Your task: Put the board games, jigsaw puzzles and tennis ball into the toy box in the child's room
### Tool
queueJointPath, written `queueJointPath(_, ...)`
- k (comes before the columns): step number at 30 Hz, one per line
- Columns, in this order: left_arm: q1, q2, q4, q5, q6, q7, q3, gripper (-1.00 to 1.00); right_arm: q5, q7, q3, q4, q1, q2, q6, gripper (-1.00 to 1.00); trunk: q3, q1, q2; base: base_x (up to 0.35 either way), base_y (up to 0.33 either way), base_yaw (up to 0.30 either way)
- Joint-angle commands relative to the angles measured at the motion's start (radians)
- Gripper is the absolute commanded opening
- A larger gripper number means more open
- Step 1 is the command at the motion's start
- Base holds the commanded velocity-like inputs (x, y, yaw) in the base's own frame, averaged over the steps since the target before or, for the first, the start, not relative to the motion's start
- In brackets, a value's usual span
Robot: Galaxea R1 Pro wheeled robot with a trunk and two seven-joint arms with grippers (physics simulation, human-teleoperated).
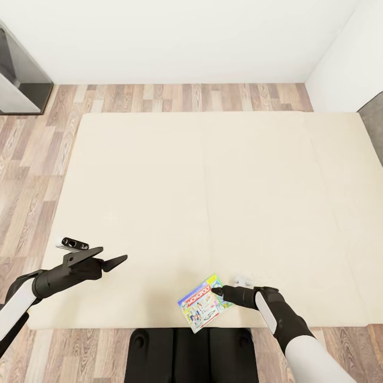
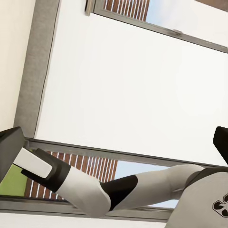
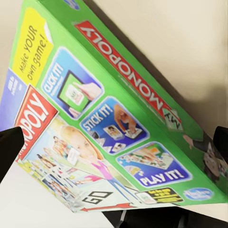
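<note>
At the near edge of the bed [image 1: 213, 175], my right gripper [image 1: 218, 291] touched one Monopoly box [image 1: 203, 303]; I couldn't tell if it was clamped. I needed a firm hold before lifting. My left gripper [image 1: 109, 261] hung apart, empty. One game showed.

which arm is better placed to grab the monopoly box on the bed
Right. The right gripper is already at the edge of the green and blue Monopoly board game box near the front edge of the cream bed. The left gripper hovers open well off to the side, with nothing between its fingers.
</note>
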State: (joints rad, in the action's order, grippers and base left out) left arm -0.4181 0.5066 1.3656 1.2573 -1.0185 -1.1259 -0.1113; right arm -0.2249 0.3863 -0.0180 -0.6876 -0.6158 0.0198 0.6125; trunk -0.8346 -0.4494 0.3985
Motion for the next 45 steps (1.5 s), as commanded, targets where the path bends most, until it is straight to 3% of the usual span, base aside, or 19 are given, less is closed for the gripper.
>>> queueJointPath(1, -0.001, 0.001, 0.0, 0.004, -0.005, -0.002, -0.002, 1.0, -0.004, 0.0, -0.002, -0.001, 0.0, 0.001, 0.006, 1.0, -0.001, -0.001, 0.002, 0.0, 0.036, 0.0)
queueJointPath(45, -0.001, 0.001, 0.0, 0.004, -0.005, -0.003, -0.002, 1.0, -0.005, 0.009, 0.0, -0.009, 0.001, 0.004, 0.006, 1.0, -0.001, -0.001, 0.002, 0.0, 0.037, 0.0)
